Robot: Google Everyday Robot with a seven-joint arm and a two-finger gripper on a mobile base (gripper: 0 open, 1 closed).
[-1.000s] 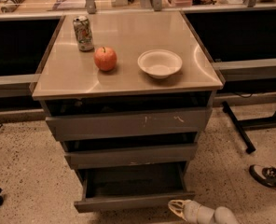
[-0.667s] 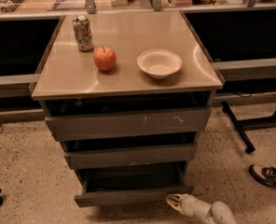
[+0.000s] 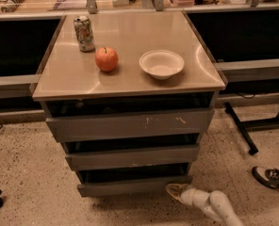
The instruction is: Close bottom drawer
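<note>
**Hand low at the bottom drawer's right end**

The bottom drawer (image 3: pixel 130 187) is seen lowest beneath the table (image 3: pixel 130 81) — a dark gap is shown above its front panel. The hand (image 3: pixel 174 189) is held near the floor, just beside the panel's right end; it is closed.

The tool (image 3: pixel 176 190) lies near the floor (image 3: pixel 26 173), just beside the right end of the bottom drawer (image 3: pixel 130 187).

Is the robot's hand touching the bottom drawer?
Yes. In the camera view the gripper is down near the floor, right at a front corner of the bottom drawer, pushing it shut.
</note>
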